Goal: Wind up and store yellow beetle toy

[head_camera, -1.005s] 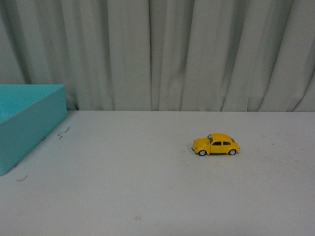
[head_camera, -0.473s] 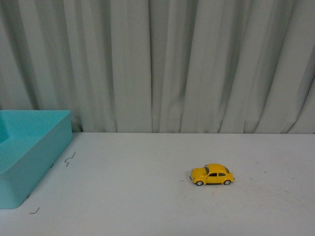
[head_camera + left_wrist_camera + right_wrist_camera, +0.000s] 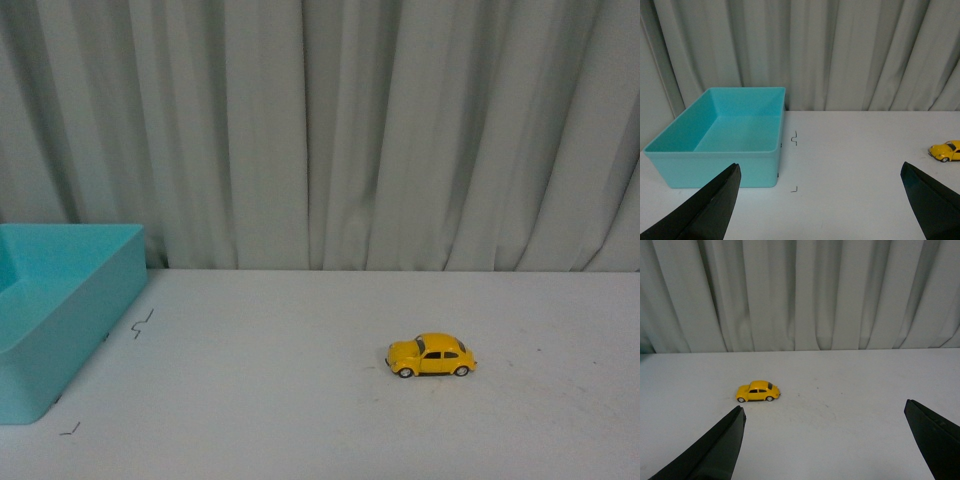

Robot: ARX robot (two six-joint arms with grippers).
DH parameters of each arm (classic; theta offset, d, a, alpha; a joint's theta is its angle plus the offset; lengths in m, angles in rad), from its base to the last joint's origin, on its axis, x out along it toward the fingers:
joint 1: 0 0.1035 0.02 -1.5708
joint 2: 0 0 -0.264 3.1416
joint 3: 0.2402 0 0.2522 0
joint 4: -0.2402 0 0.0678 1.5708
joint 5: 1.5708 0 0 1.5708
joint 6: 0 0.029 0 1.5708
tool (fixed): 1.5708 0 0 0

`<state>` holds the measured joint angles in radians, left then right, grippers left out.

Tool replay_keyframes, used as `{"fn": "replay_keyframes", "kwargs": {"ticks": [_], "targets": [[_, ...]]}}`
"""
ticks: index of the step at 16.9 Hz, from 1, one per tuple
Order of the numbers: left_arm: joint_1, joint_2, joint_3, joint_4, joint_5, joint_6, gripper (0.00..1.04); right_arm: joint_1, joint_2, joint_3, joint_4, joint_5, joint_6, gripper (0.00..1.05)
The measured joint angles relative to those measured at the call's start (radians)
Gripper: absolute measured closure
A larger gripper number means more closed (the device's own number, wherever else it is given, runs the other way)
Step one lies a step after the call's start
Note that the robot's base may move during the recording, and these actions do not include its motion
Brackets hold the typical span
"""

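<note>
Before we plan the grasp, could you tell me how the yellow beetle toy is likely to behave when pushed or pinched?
The yellow beetle toy stands on its wheels on the smooth table, so a push along its length would probably roll it. Its glossy rounded roof may slip when pinched; gripping its sides seems safer. It looks small, rigid, likely light.

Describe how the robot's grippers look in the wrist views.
Only the finger ends show. The left gripper has two plain black fingers, flat-sided wedges tapering to blunt tips. The right gripper looks the same, with matte black fingers. No cables, markings or pads are visible, and neither arm shows in the front view.
</note>
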<state>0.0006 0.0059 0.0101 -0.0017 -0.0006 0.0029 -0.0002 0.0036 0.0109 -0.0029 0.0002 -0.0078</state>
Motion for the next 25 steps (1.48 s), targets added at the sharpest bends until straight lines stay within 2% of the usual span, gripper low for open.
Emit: {"fn": "replay_keyframes", "kwargs": {"ticks": [25], "targets": [[0.0,0.0,0.0,-0.001,0.0,0.0,0.07,0.0,0.0,0.0,0.0,0.0,0.0,0.07]]}}
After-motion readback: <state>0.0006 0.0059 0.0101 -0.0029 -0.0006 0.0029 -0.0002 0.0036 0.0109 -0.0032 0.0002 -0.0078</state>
